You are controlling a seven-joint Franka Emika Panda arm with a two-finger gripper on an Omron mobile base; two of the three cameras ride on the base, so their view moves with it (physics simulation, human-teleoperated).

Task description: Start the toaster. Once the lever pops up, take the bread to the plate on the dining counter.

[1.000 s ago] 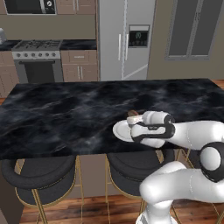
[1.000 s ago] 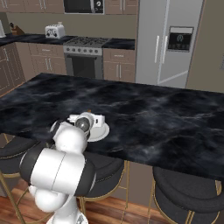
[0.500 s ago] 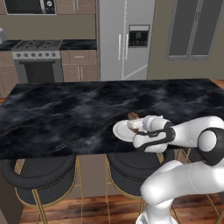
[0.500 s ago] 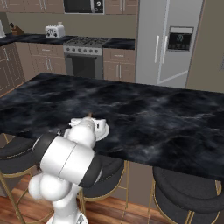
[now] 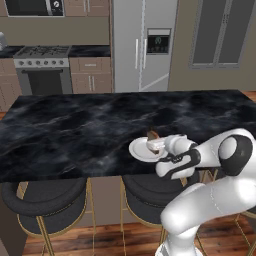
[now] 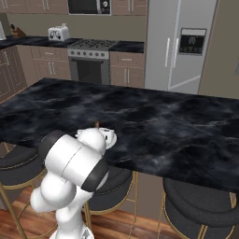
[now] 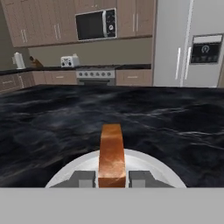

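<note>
The bread, a brown-orange slice seen edge-on, stands upright between my two fingertips, just above the white plate. My gripper is shut on the bread. In the left base view the gripper hangs over the right part of the plate, with the bread poking up behind it. The plate lies near the front edge of the dining counter. In the right base view my arm hides most of the plate. The silver toaster stands on the far back counter.
Dark round bar stools stand under the counter's front edge. A stove, a steel fridge and a microwave line the back wall. The black marble slab stretches wide around the plate.
The hand has sunk lower over the plate with the bread still in its grip, and the elbow has risen higher. The plate has not moved.
</note>
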